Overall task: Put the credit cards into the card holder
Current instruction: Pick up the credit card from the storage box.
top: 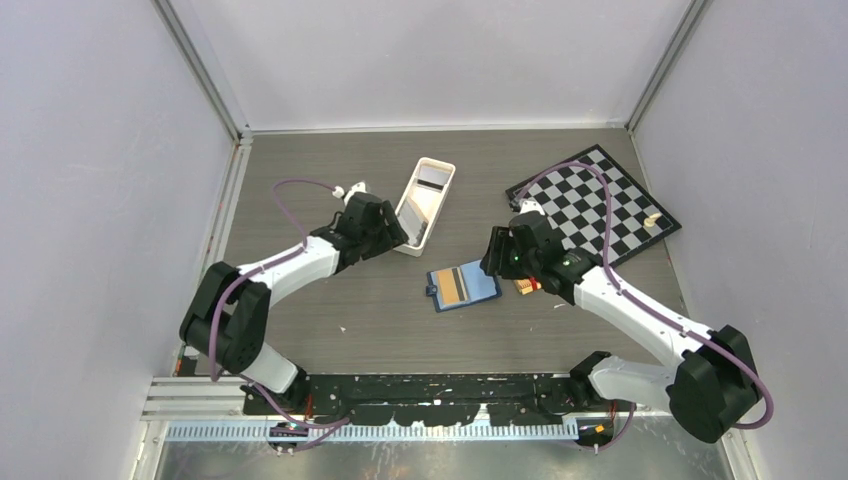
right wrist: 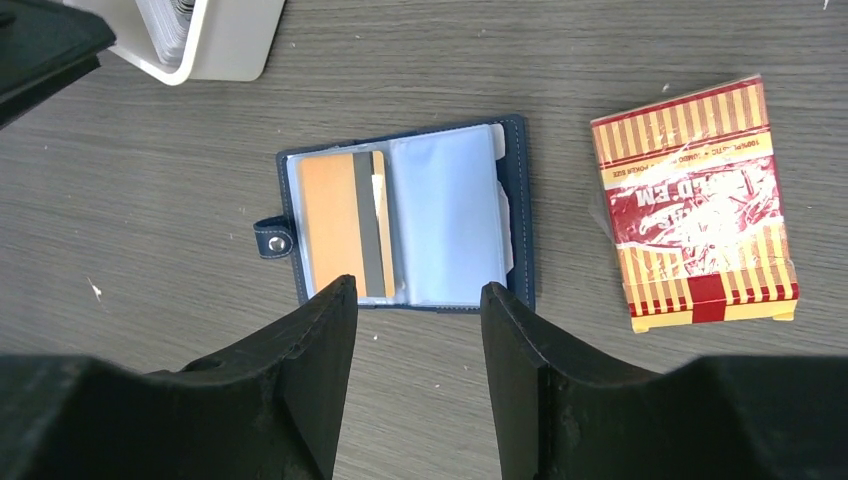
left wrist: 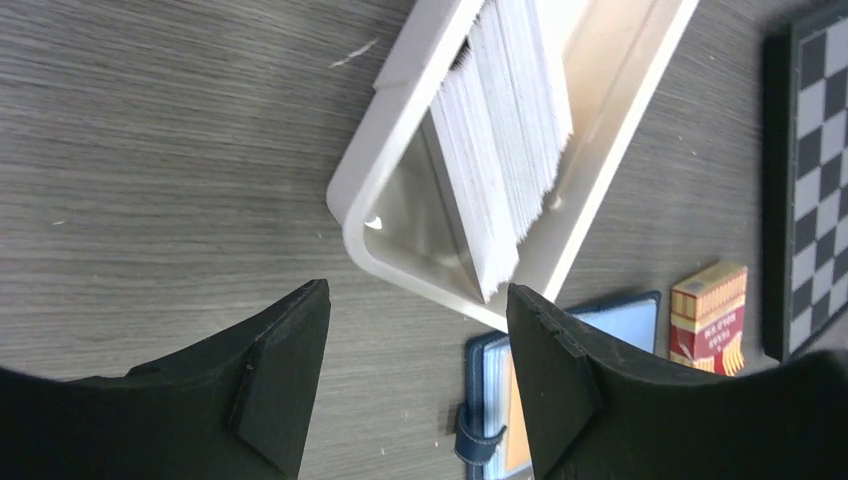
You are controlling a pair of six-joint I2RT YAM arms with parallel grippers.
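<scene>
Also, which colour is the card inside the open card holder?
The card is orange-tan with a grey stripe; clearest in the right wrist view.

2 units, left arm (top: 290,265) and right arm (top: 630,300): white link shells, black joint housings, purple cables (top: 300,182). Matte black wedge fingers (left wrist: 280,380) on left gripper (left wrist: 418,292) and right gripper (right wrist: 418,288).

From above, the right arm (top: 620,295) covers most of the striped pack (top: 524,287), and the pale piece (top: 652,218) on the chessboard (top: 590,195) is too small to tell. In the left wrist view the card holder (left wrist: 625,320) is cut by the bottom edge and partly hidden behind a finger (left wrist: 560,390) of the left end effector (left wrist: 418,300); the white tray (left wrist: 360,190) runs off the top, the chessboard off the right. The right wrist view shows only a corner of the tray
</scene>
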